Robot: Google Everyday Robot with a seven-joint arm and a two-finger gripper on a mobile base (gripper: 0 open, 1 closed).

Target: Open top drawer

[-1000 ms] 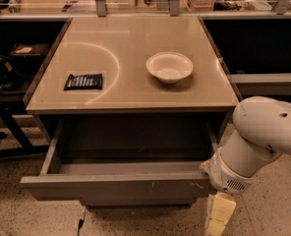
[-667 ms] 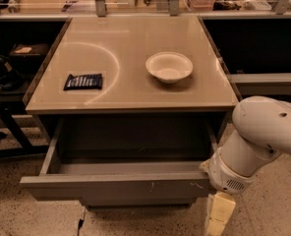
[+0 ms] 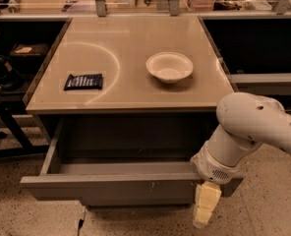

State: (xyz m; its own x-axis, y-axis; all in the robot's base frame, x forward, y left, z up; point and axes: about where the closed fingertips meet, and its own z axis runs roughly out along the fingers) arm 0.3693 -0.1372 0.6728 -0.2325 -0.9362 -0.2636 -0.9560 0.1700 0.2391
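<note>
Gripper at 5 o'clock, hanging down by the right end of the top drawer front, open or closed: cannot tell; drawer pulled out at 6 o'clock under the table, dark packet at 10 o'clock, white bowl at 1 o'clock.

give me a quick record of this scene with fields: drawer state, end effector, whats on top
top drawer: pulled out from under the counter, box interior in view
end effector: pointing down at the right end of the drawer front
arm: white, coming in from the right
counter: tan top, carries two items
bowl: white, upright, right of centre
packet: dark, lying flat, left side
</note>
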